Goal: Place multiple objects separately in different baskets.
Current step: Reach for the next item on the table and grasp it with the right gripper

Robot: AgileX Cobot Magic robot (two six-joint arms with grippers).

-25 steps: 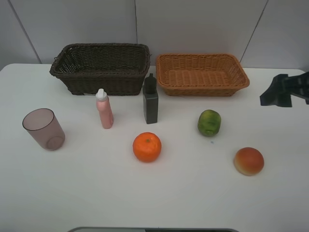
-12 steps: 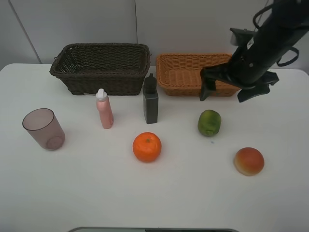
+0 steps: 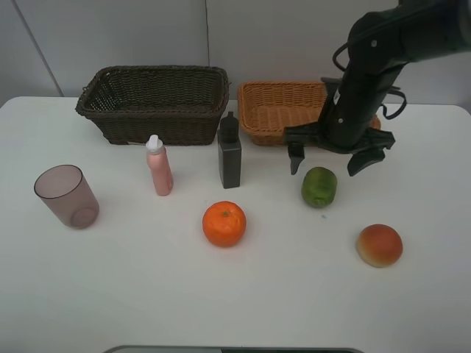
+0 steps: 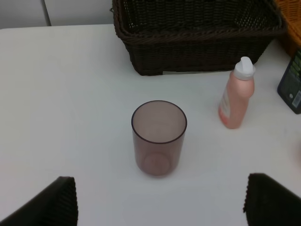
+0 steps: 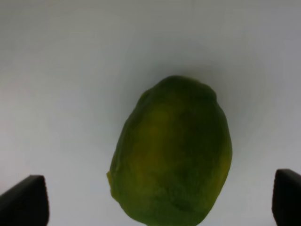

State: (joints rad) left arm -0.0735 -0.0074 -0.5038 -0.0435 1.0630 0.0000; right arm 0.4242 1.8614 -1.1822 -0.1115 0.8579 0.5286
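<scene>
Nearest the front edge of the white surface [image 3: 147,294], toward its right side, the red-yellow peach-like fruit [image 3: 380,245] lies alone. A little farther in, about midway across, sits the orange [image 3: 224,223]. Close to the left edge the translucent mauve cup [image 3: 66,195] stands upright, mouth up and empty. In the left wrist view the left claw [image 4: 159,188] has its two dark fingers spread wide apart. It holds nothing, and the cup [image 4: 158,138] stands ahead of the gap between them, clear of both.

Right of the orange and slightly farther back lies the green round fruit [image 3: 319,187]. The right claw [image 3: 324,163] hangs at it with its jaws fully apart, one finger to each side. In the right wrist view the fruit [image 5: 171,150] fills the middle of the gap. White surface shows between it and each fingertip, so nothing is gripped.

Farther back, left of centre, the pink bottle [image 3: 158,166] with its white cap stands upright. The dark green rectangular bottle [image 3: 229,151] stands upright near it on the right, the two apart.

Along the far edge are both baskets, side by side and empty. The deep dark brown wicker basket [image 3: 154,103] is on the left. The shallower light orange-tan wicker basket [image 3: 283,110] is on the right, partly hidden by the right arm.
</scene>
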